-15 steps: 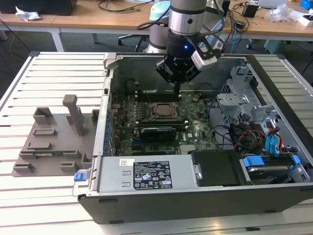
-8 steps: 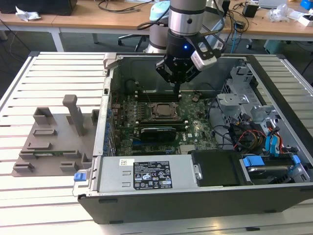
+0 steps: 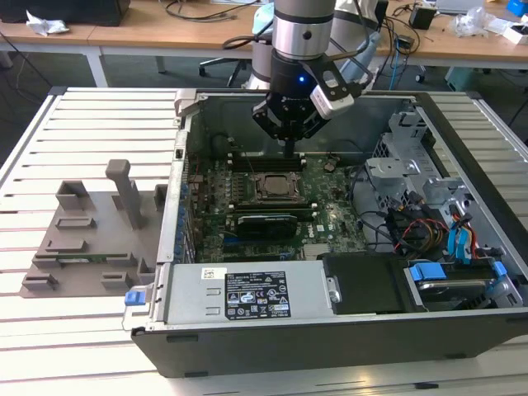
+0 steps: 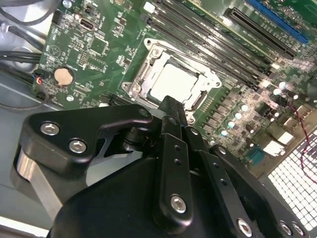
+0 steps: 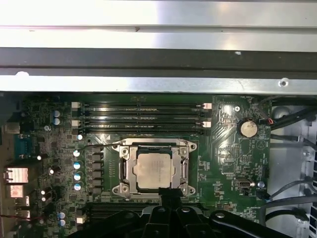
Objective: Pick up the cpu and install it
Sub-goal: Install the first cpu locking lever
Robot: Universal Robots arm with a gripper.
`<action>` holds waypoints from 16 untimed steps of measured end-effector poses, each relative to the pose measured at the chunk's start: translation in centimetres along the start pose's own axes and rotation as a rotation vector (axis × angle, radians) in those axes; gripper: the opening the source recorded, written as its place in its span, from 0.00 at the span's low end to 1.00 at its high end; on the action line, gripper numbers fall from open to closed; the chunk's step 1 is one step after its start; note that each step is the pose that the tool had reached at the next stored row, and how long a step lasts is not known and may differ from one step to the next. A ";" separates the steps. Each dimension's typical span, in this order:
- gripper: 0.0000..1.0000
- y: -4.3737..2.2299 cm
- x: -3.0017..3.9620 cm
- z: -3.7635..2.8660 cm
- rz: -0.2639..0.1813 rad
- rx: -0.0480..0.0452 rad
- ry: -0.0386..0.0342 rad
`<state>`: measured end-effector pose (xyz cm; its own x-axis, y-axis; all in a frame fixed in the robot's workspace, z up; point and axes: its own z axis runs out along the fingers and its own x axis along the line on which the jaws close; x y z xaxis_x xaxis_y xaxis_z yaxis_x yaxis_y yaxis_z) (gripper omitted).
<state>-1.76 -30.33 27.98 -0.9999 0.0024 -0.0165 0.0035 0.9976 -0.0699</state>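
The cpu point(image 3: 275, 185), a small square chip with a silvery lid, lies flat inside the dark socket frame point(image 3: 256, 186) on the green motherboard of the open computer case. In both wrist views the cpu point(image 4: 173, 82) point(image 5: 154, 171) sits seated in that frame. My gripper point(image 3: 288, 151) hangs above the board just behind the socket, toward the case's back wall. Its black fingers point(image 4: 172, 105) are pressed together with nothing between them. The fingertip point(image 5: 170, 192) shows at the socket's edge, apart from the chip.
Memory slots point(image 5: 143, 115) run beside the socket, and a coin battery point(image 5: 247, 128) sits near them. The power supply point(image 3: 247, 293) fills the case's front. Drive cages and cables point(image 3: 429, 223) crowd the exterior view's right. A grey fixture point(image 3: 91, 231) stands on the slatted table at the left.
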 end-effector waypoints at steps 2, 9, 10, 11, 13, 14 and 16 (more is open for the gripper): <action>0.11 0.00 0.26 0.00 0.000 0.0000 0.0001; 0.11 0.00 1.05 -0.02 0.000 0.0000 0.0000; 0.11 0.00 1.18 -0.02 0.000 0.0000 0.0000; 0.11 0.00 1.29 -0.02 0.000 0.0000 0.0000; 0.11 0.00 1.42 -0.02 0.000 0.0000 0.0001; 0.11 -0.01 1.53 -0.03 0.000 0.0000 0.0000; 0.11 0.00 1.77 -0.03 0.000 0.0000 0.0000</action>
<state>-3.53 -30.33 27.98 -0.9999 0.0024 -0.0165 0.0035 0.9976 -0.0698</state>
